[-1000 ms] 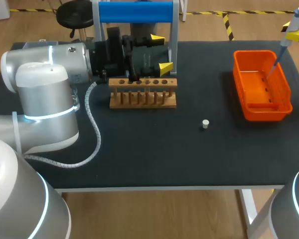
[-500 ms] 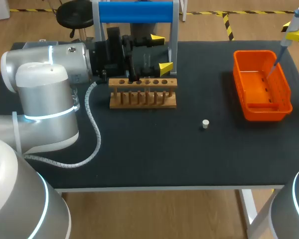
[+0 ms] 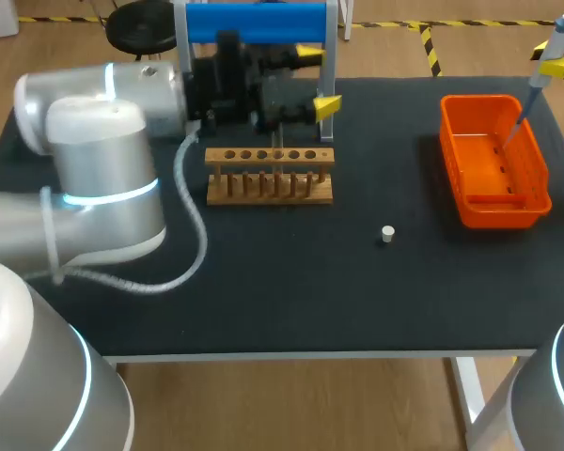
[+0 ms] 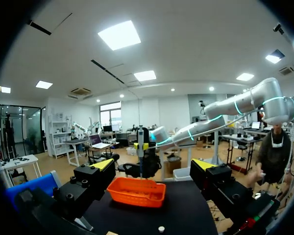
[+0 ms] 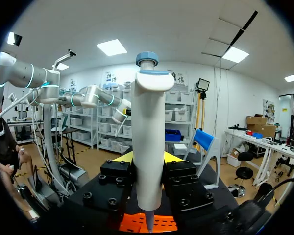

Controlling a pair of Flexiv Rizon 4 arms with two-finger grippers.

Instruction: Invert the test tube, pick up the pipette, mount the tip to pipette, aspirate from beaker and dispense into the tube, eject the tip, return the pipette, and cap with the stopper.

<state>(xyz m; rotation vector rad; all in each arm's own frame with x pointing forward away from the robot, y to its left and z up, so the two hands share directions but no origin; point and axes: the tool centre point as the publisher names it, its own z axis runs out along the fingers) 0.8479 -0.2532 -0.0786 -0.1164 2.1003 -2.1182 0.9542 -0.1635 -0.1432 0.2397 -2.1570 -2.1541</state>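
Black table [image 3: 263,291]: rack [image 3: 270,188], bin [image 3: 503,211], stopper [image 3: 387,234]

Lab: wooden test-tube rack [image 3: 270,176], orange bin [image 3: 493,202] on black table [image 3: 291,291], pipette [image 5: 149,147] above bin.

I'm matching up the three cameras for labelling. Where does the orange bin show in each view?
Head view: the orange bin sits at the table's right side.
Left wrist view: the bin lies ahead of the open left gripper, across the table.
Right wrist view: only a sliver of the bin shows, under the pipette's tip.
Shared landmark: the pipette, above the bin in all three.
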